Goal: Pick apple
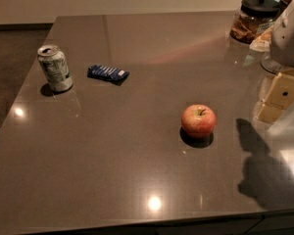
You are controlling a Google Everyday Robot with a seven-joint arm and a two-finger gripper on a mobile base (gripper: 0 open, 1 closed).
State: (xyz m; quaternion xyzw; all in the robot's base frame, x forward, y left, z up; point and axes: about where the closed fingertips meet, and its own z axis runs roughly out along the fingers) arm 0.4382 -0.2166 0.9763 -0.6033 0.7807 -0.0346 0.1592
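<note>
Furthest left, a can (54, 68) stands upright near the left edge of the desk (112, 170), its side silver with dark print. Just to its right, apart from it, a blue packet (108, 73) lies flat. Both sit in the back-left part of the dark grey, glossy desk, which shows a few bright spots of glare.

Right of centre the apple (198, 121) rests on the desk, red with yellowish patches, its short dark stem pointing up and a dark shadow beneath it. It stands alone, well apart from the can and the packet, touching nothing but the desk. Further right a large shadow falls across the front-right part of the desk.

At the back-right corner stands a glass jar (255, 14) with a black lid and brownish contents. At the right edge the tool (278, 99) hangs above the desk, white above and cream below, to the right of the apple and clear of it. How far open the tool is I cannot tell; the apple is not in its hold.
</note>
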